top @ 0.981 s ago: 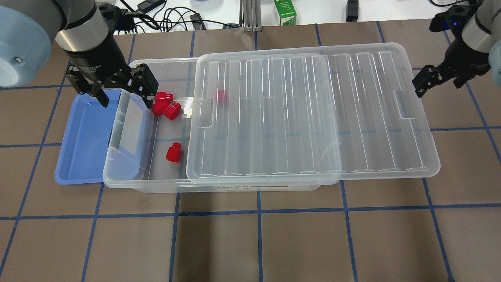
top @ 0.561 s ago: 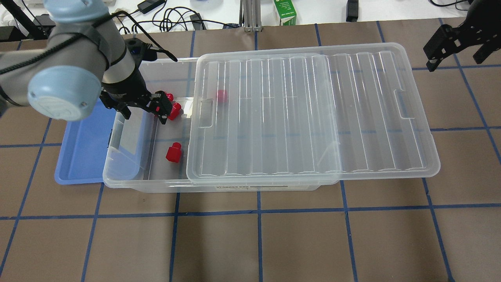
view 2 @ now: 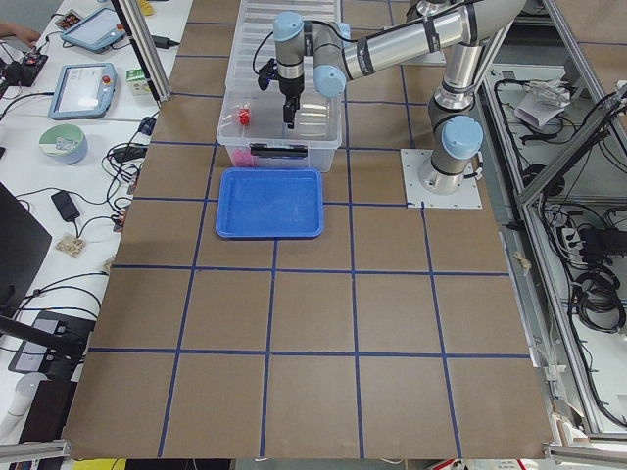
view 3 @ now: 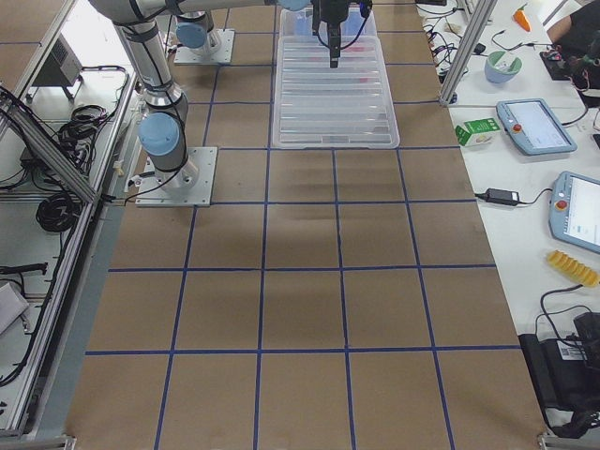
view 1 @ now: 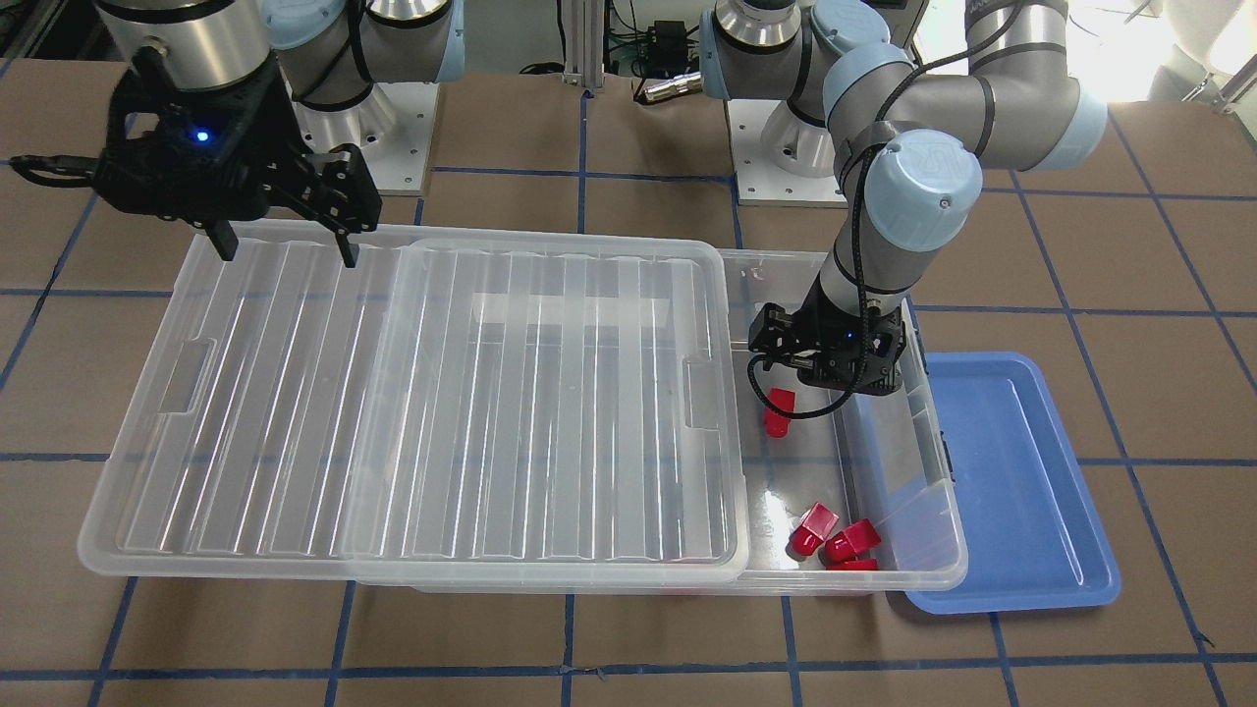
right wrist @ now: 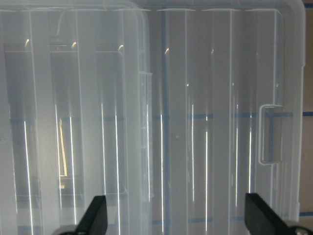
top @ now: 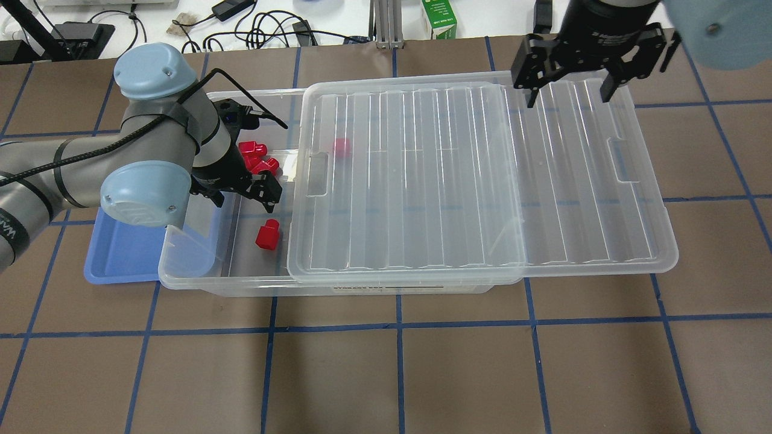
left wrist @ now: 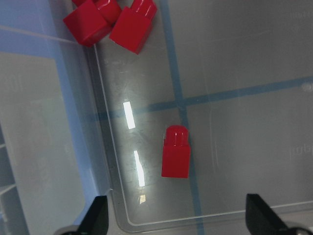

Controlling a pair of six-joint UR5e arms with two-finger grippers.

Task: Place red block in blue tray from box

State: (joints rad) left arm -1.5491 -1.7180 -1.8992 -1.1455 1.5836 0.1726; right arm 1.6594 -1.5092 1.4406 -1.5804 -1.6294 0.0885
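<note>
The box point(top: 253, 283) is a clear bin, and its ribbed lid point(top: 470, 175) is slid to the right, which leaves the left end open. One red block point(top: 267, 234) lies alone on the box floor. It also shows in the left wrist view point(left wrist: 176, 152) and the front view point(view 1: 778, 412). A cluster of red blocks point(top: 256, 160) lies farther back, and another point(top: 342, 147) shows through the lid. My left gripper point(top: 241, 196) is open and empty over the box's open end, well above the lone block point(left wrist: 178, 218). The blue tray point(top: 120, 247) lies left of the box, partly under its end. My right gripper point(top: 568, 93) is open and empty above the lid's far edge.
A green carton point(top: 439, 18) and cables point(top: 265, 27) lie beyond the table's far edge. The box wall and its grey latch stand between the open end and the tray. The lid overhangs the box on the right.
My left gripper moved down over the box's open end. My right gripper moved left, from beside the lid to over it.
</note>
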